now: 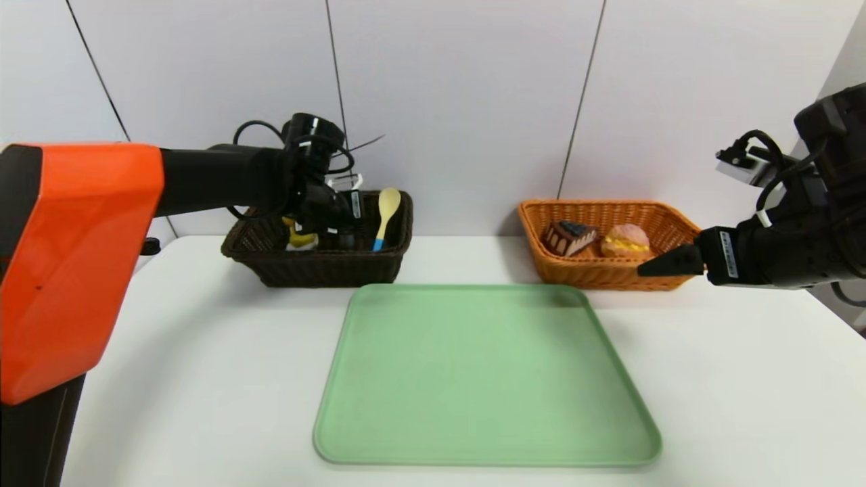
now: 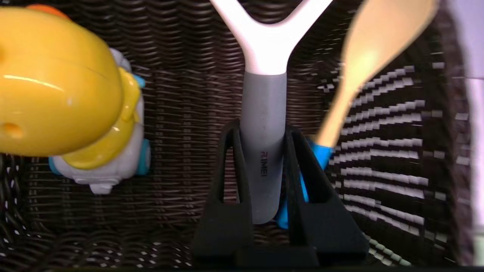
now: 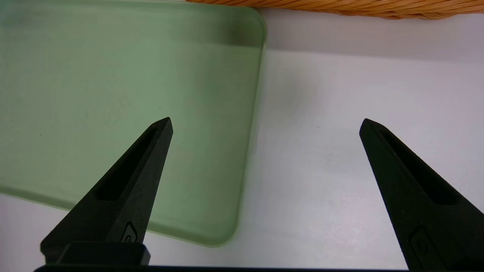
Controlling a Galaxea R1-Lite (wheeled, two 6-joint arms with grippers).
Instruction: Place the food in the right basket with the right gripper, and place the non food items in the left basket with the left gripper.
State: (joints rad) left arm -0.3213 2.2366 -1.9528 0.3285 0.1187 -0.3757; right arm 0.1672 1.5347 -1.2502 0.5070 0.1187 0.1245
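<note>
My left gripper (image 2: 262,130) is down inside the dark brown basket (image 1: 270,260), shut on the grey handle of the white peeler (image 2: 263,124). The yellow duck toy (image 2: 60,87) sits beside it in the basket, and the blue-handled yellow spoon (image 2: 374,45) leans against the basket wall on the other side. The chocolate cake slice (image 1: 570,237) and the cream puff (image 1: 626,241) lie in the orange basket (image 1: 670,226). My right gripper (image 3: 266,122) hangs open and empty over the table at the tray's corner, by the orange basket's front right.
A bare green tray (image 1: 487,379) lies in the middle of the white table (image 1: 744,392), in front of both baskets. A grey panel wall stands close behind the baskets.
</note>
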